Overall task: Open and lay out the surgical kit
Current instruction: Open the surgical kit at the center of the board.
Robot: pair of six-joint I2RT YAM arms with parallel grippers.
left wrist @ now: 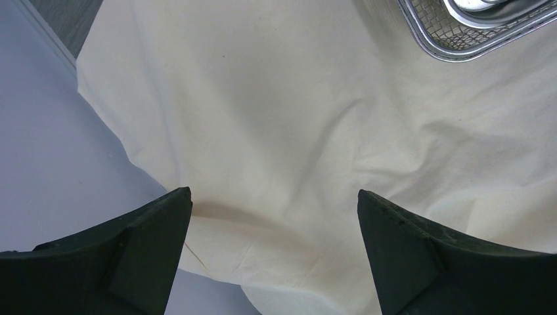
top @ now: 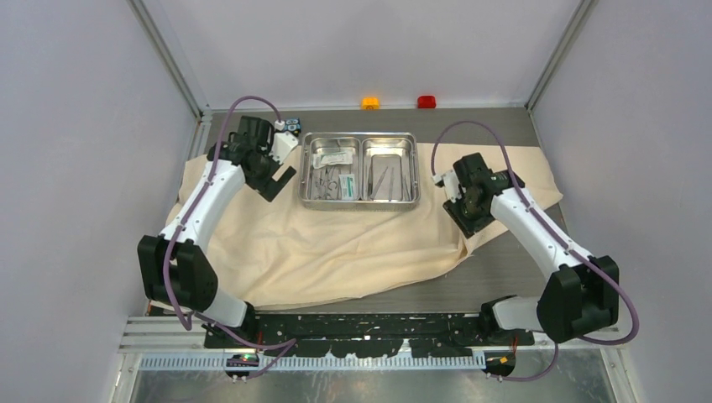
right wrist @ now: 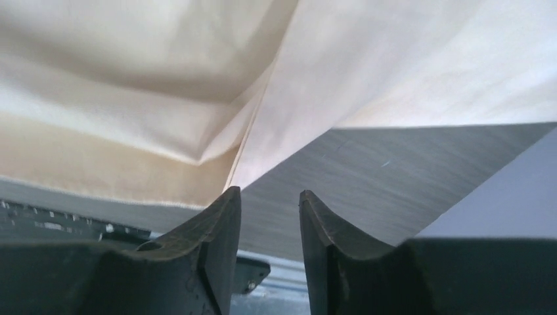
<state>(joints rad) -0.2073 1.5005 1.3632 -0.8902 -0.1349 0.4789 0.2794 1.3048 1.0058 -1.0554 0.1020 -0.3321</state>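
The beige cloth wrap (top: pixel 336 243) lies spread open over the table. On its far part stands the steel two-compartment tray (top: pixel 361 204). Ring-handled instruments and a white-and-green packet (top: pixel 346 186) lie in its left half, thin straight tools (top: pixel 384 180) in its right half. My left gripper (top: pixel 277 183) hangs just left of the tray, wide open over the cloth (left wrist: pixel 295 118), with the tray's corner (left wrist: pixel 453 46) at upper right. My right gripper (top: pixel 466 217) hovers right of the tray above the cloth's edge (right wrist: pixel 394 65). It (right wrist: pixel 269 191) is open by a narrow gap, with nothing between its fingers.
An orange button (top: pixel 370 102) and a red button (top: pixel 426 102) sit at the back wall. A small black-and-blue block (top: pixel 292 126) lies behind the left gripper. Bare grey tabletop (top: pixel 504 264) shows at the front right. Walls close in on both sides.
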